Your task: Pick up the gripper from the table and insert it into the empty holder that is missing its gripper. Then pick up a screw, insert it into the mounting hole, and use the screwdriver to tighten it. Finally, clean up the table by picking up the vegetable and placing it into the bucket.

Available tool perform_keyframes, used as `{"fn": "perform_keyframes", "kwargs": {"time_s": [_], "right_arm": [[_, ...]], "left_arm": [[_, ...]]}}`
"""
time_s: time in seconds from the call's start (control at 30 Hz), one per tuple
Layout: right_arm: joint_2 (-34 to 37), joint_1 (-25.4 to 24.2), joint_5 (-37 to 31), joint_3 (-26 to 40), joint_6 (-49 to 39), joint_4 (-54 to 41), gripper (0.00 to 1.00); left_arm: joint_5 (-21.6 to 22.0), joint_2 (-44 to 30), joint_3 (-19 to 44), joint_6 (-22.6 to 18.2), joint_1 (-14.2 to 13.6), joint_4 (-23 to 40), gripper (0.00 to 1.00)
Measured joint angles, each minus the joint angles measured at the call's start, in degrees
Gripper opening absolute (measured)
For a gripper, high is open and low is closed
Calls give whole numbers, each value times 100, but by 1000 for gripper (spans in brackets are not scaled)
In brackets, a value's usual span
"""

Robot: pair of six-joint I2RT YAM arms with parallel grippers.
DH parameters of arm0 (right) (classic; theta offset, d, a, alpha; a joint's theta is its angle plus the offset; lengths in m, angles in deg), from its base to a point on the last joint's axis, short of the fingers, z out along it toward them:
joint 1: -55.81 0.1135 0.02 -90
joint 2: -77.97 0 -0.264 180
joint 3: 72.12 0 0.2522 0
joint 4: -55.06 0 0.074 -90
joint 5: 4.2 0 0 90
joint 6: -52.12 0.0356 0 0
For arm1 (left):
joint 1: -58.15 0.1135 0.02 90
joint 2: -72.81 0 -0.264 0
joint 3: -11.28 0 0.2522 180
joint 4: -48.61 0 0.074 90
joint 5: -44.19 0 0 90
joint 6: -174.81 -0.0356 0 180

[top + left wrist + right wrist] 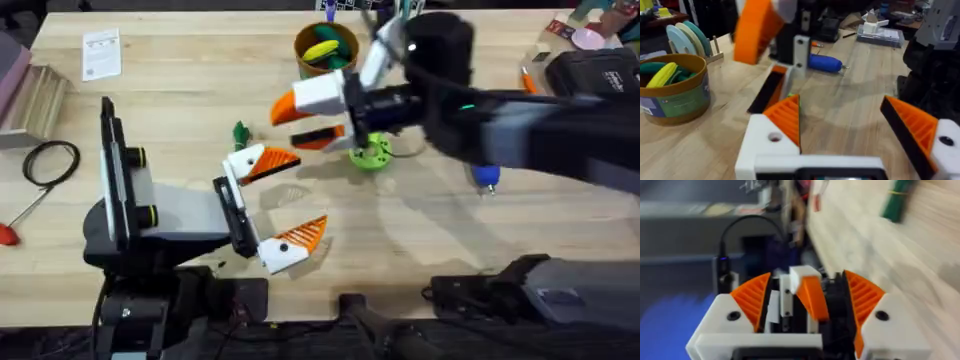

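Blue screwdriver (825, 63), lengthwise across table

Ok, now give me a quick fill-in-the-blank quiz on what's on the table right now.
1. The left end effector stands ___, gripping nothing.
2. The screwdriver has a body that is ___ in colour.
3. The bucket holds a green piece and a ___ one.

Missing words: open; blue; yellow.
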Motion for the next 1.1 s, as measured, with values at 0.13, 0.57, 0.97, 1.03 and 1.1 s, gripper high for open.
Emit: {"fn": "perform_keyframes", "kwargs": {"time_s": [0.13,0.57,0.97,1.03,1.1], "right_arm": [[-1138,-35,-1042,129,-1113,-2380,796],[-1968,1,-4798,2046,-3200,-7153,796],[-714,631,-6104,2472,-3492,-7793,799],[-597,694,-6182,2472,-3492,-7770,798],[-525,732,-6236,2472,-3492,-7744,799]], "left_arm": [[0,2,0,0,0,0,985],[-27,0,0,0,0,7,986],[-64,2,0,0,0,13,986],[-66,2,0,0,0,13,986],[-66,1,0,0,0,13,986]]}}
